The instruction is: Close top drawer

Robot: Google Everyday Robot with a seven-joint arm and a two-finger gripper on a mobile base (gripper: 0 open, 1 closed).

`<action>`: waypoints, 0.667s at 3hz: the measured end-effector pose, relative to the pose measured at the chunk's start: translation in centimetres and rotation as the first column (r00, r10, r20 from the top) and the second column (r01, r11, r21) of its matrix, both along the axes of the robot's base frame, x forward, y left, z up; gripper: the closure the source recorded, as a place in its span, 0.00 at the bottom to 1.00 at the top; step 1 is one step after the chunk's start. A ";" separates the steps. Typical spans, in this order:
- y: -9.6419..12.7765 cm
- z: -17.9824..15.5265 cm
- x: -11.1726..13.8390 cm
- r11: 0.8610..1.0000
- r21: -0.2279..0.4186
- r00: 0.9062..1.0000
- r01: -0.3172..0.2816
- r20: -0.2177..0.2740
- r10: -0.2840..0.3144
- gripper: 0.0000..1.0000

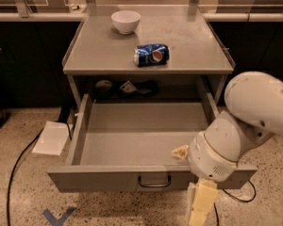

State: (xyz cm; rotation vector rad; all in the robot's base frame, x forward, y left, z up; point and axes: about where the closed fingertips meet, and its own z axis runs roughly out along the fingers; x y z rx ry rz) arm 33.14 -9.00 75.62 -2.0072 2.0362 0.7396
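Note:
The top drawer (99,179) is pulled fully out from under the grey table top (193,46). It is a long shallow grey tray, and its front panel has a small dark wire handle (153,181) at centre. My gripper (200,206) hangs at the bottom right, just in front of the front panel and to the right of the handle. My white arm (254,112) reaches over the drawer's right front corner and hides it.
A white bowl (126,21) and a blue soda can (151,54) lying on its side are on the table top. Dark items (127,87) lie at the back under the top. A white paper (51,138) and a black cable (14,173) lie on the floor to the left.

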 end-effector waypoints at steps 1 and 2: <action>0.9 -2.3 -2.3 1.000 0.007 0.997 0.000 -0.072 0.001 0.00; 1.6 -4.0 -4.2 1.000 0.016 0.992 -0.007 -0.125 0.009 0.00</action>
